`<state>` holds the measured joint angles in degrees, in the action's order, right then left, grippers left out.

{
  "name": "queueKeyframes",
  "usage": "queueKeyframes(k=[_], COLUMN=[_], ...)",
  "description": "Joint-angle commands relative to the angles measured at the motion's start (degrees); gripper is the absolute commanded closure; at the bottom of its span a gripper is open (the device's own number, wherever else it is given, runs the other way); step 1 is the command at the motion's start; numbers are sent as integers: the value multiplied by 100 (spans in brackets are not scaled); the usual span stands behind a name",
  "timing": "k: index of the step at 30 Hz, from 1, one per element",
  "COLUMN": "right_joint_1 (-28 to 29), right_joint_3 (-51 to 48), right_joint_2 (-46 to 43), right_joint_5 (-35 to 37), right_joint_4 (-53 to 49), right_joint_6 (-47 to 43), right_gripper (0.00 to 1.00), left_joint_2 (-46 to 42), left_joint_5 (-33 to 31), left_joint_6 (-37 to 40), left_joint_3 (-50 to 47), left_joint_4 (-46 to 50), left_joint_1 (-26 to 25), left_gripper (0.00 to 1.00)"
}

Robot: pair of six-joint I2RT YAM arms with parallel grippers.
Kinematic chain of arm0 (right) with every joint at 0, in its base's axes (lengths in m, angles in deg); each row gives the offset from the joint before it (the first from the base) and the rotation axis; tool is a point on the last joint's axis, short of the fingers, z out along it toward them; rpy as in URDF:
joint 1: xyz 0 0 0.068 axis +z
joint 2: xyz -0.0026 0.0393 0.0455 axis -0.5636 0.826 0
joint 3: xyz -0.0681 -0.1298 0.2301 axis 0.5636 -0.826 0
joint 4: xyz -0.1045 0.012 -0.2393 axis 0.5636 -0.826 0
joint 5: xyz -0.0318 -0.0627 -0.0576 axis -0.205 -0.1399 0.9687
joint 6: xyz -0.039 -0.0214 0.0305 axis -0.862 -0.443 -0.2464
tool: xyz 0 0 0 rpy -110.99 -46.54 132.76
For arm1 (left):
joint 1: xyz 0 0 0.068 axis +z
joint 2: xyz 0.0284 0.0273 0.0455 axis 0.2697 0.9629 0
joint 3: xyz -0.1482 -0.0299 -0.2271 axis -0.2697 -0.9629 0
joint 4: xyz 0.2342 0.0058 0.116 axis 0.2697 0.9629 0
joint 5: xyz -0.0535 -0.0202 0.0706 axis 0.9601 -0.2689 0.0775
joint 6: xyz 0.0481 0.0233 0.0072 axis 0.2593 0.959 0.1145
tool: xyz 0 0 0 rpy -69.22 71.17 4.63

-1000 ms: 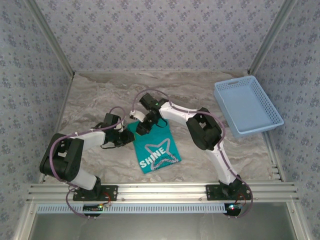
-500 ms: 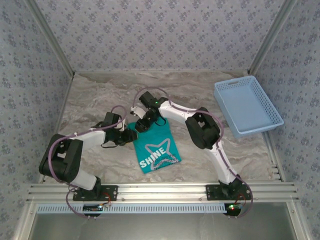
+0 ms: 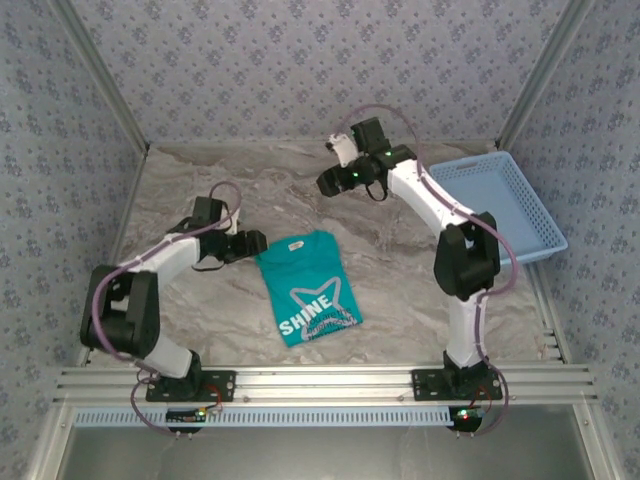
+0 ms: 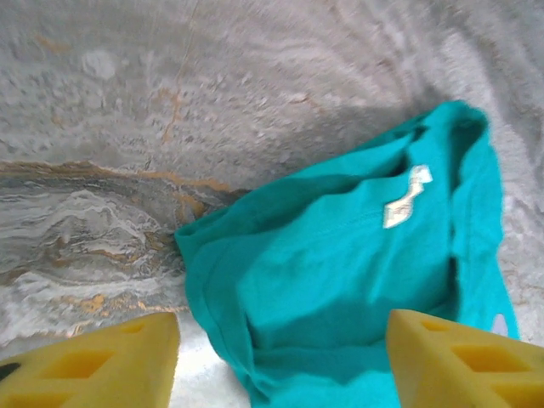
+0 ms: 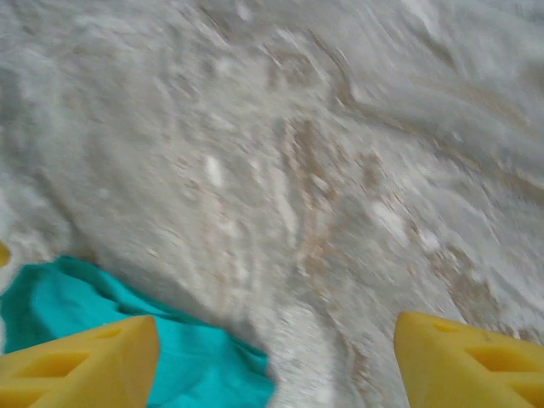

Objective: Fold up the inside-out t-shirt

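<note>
inside-out t-shirt (image 3: pixel 303 285) | folded flat | long axis near-far | collar (image 3: pixel 294 245) end far

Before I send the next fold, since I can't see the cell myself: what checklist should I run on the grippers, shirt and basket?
1. Fingers of left gripper apart, nothing clamped: ok.
2. The right gripper open over bare table, away from the t-shirt: ok.
3. The t-shirt lying flat: ok.
4. Cloth edge by left gripper smooth: not ok, rumpled.
5. The basket clear of the t-shirt: ok.
</note>
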<state>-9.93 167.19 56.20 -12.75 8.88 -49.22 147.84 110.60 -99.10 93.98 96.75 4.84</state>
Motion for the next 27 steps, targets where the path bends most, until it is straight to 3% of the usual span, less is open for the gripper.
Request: queueKeyframes(k=[1, 12, 19, 27], right_joint_1=[24, 185, 355, 554], right_joint_3=[-205, -460, -324, -188], right_joint_2=[379, 1069, 1387, 1574], right_joint_5=[-687, -1182, -1031, -1210], right_joint_4=[-1018, -718, -696, -665], right_joint_6=[41, 161, 226, 270], right_gripper=[25, 39, 45, 51], left_joint_2=[395, 1085, 1499, 1977], left_joint_5=[517, 487, 78, 76], left_joint_6=[-152, -37, -11, 2], left_joint_3=[119, 612, 1001, 1493], left_joint_4=[33, 330, 561, 564], left_joint_1=[39, -224, -334, -553], left_gripper=[31, 31, 38, 43])
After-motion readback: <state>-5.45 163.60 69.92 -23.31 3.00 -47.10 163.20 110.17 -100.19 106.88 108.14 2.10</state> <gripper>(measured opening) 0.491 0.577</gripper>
